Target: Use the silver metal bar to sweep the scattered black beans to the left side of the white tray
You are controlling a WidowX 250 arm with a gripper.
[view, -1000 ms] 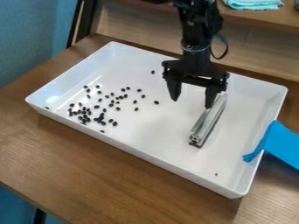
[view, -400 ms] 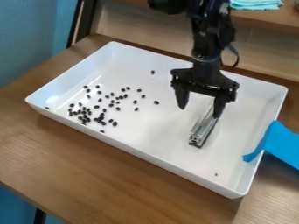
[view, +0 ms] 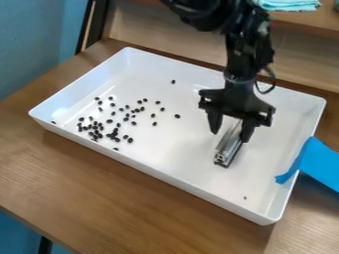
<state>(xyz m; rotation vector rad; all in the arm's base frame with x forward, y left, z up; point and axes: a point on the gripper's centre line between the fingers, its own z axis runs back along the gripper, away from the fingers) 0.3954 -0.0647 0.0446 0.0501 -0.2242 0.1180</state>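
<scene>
Hanging low over a slotted metal rail (view: 227,150): black gripper (view: 230,137), fingers parted, nothing clasped.

Rail, one piece: straight, narrow, silvery grey, with grooved sides and a darker, profiled near end; laid aslant on the floor of the white tray (view: 165,176), right of its middle, and seen between and just beyond the fingertips, its far part partly hidden by the gripper. To be judged stiff, fairly light for its length, not fragile, but smooth enough to be let slip or swivel if pinched off-centre; best gripped across its long sides, near mid-length. Small black bean-like pieces (view: 114,133) are scattered at the tray's left, well apart from it.
</scene>
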